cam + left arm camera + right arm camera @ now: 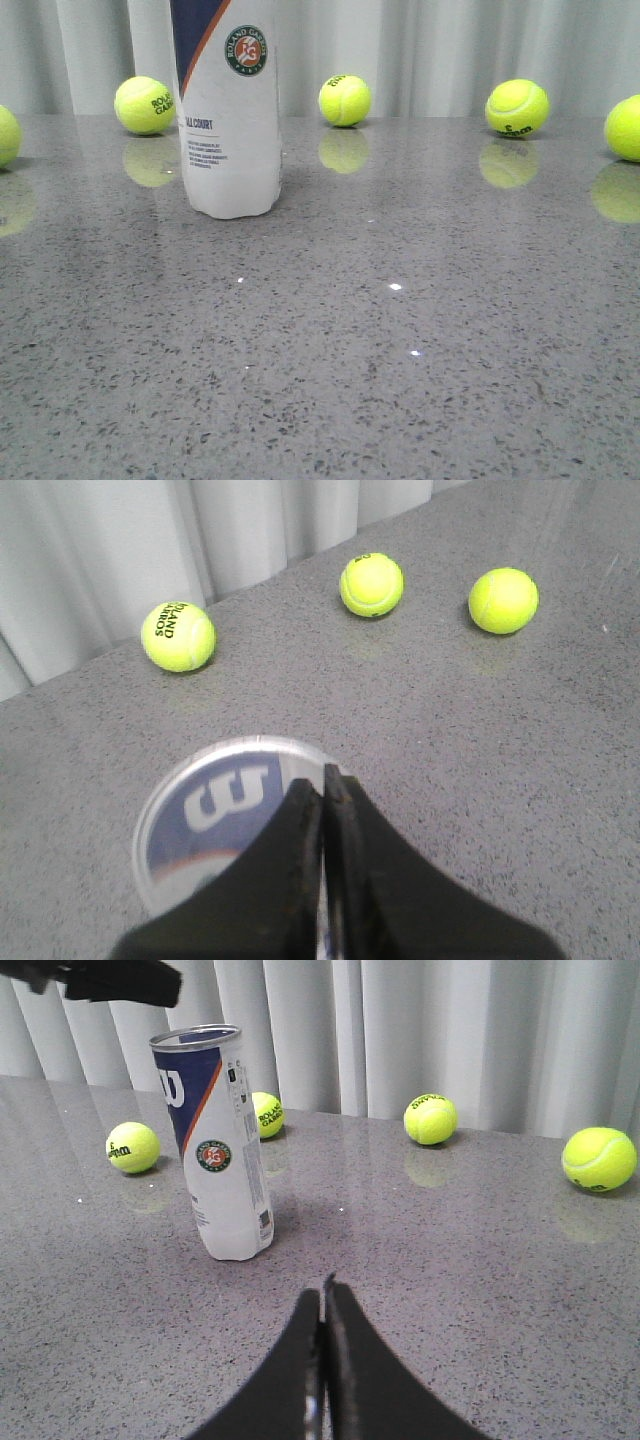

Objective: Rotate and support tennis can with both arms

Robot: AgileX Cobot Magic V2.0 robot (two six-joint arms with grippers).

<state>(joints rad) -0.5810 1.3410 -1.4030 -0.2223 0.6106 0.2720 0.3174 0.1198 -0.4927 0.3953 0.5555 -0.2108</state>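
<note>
The tennis can (228, 110) stands upright on the grey table, left of centre, its top cut off in the front view. The right wrist view shows the whole can (215, 1145) with navy panel, orange stripe and round badge. The left wrist view looks down on its clear lid (215, 810). My left gripper (323, 780) is shut and empty, just above the lid's edge; it shows as a dark shape above the can in the right wrist view (110, 978). My right gripper (324, 1295) is shut and empty, above the table, well short of the can.
Several yellow tennis balls lie along the table's back edge before a white curtain: one behind the can on the left (145, 105), one at centre (345, 100), one at right (517, 108), and others at both far edges (625, 128).
</note>
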